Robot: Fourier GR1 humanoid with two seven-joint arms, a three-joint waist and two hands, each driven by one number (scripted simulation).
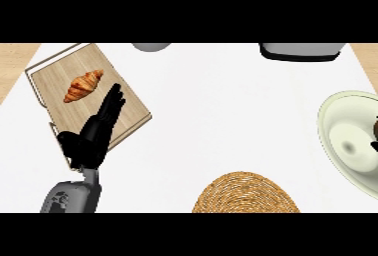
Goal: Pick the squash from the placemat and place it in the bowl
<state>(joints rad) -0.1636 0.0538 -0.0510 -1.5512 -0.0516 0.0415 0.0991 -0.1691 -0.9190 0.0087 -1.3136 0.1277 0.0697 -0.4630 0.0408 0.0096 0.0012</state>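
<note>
Resting over at nine o'clock, the left hand [92,137] lies open, fingers straight and pointing up toward one o'clock, spread across the lower corner of a wooden board [66,65]. Its grey forearm [70,197] comes up from seven o'clock and is cut off at the lower edge. On the board, at ten o'clock, sits a croissant [83,85], apart from the fingertips. Down at six o'clock there's the woven placemat [246,194], only its upper part showing, the rest sliced away by the frame's edge. Swinging to three o'clock, the pale bowl [347,125] is half out of view, its right side gone past the border. Right at that border, over the bowl's inside, a small dark shape [374,144] pokes in; it may belong to the right hand, but too little shows to tell what it is or how it is held. As for the squash, it cannot be made out anywhere on the white counter [221,110]; if it is near the bowl, the edge hides it. At twelve o'clock a grey rounded thing [151,47] and at one o'clock a grey dark-rimmed thing [301,51] are both clipped at the top, too little showing to name them.
</note>
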